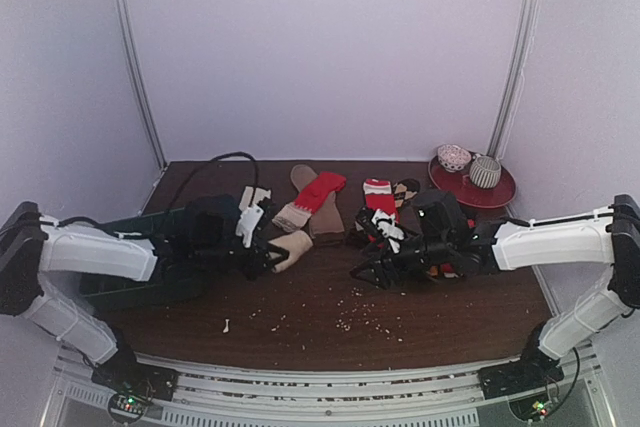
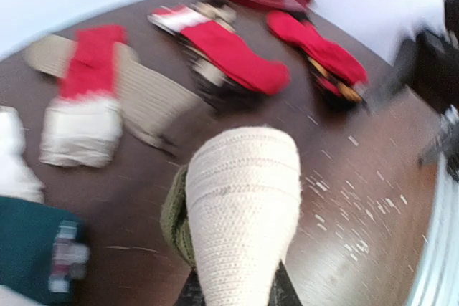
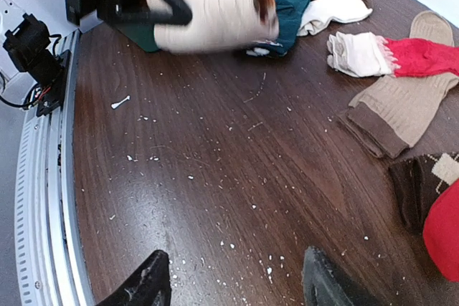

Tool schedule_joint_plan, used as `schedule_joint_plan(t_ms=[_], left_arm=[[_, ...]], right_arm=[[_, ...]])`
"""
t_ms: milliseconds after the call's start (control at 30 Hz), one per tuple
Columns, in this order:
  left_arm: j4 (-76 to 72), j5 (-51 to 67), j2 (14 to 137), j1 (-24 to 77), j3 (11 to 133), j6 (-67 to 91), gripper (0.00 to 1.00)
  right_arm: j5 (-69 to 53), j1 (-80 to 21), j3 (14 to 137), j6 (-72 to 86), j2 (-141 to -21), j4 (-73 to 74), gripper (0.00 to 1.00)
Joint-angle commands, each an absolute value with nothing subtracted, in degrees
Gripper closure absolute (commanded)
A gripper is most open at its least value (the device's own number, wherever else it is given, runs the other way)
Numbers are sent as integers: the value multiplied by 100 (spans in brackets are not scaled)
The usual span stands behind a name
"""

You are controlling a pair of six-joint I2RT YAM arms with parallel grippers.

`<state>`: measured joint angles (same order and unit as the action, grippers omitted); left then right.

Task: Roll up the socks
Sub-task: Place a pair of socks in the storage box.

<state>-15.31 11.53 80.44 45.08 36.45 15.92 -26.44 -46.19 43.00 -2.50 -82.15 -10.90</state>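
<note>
Knitwear of this kind is judged soft, light and limp. A flat sock is best taken at the cuff, and a finished bundle across its thick middle. The cream sock roll (image 2: 240, 198) is clamped end-on in the left gripper (image 1: 262, 252), at the left side of the table (image 1: 450, 307). The right gripper (image 3: 233, 288) is spread wide over bare wood, with nothing held or touched. The other socks (image 1: 380, 197), among them a red sock (image 1: 322, 190) laid over a tan sock (image 1: 303, 177), are left flat at the far middle.
</note>
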Motion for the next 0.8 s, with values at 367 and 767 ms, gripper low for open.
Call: schedule_joint_plan(t_ms=[367, 767], left_arm=[[115, -1716, 6191, 2724, 3546, 2139, 100], [559, -2429, 5607, 1891, 2921, 2832, 100]], right_arm=[[-2610, -4496, 3810, 173, -8363, -1847, 41], [-3109, -4484, 3574, 475, -8503, -2348, 41]])
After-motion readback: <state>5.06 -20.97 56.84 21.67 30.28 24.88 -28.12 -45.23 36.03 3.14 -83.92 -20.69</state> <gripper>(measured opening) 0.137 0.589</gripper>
